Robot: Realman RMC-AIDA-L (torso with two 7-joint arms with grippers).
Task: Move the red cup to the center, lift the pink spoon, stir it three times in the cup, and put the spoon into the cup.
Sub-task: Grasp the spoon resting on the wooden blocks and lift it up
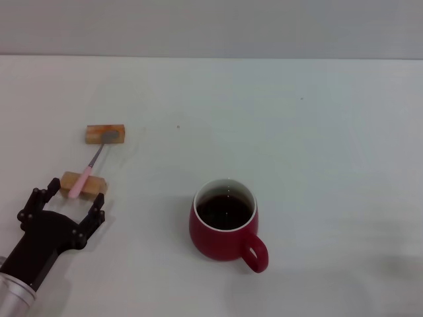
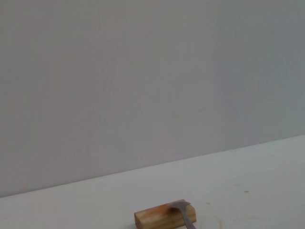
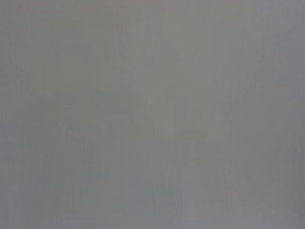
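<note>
Two wooden blocks (image 1: 105,134) seen under pink spoon (image 1: 89,168), far left on table (image 1: 317,132); left gripper (image 1: 66,198) spread open just beside spoon handle; red cup (image 1: 225,228) placed near centre

Left gripper (image 1: 68,201) low at near-left of head view, black fingers (image 1: 96,212) spread wide apart, pointing forward, forearm trailing back behind it toward the corner. Right arm out of sight.

The left arm (image 1: 26,264) runs off the head view's lower-left corner. In the left wrist view, the frame's edge crops the wooden block (image 2: 164,218) and pink spoon (image 2: 187,217). The right wrist view shows only featureless grey.
</note>
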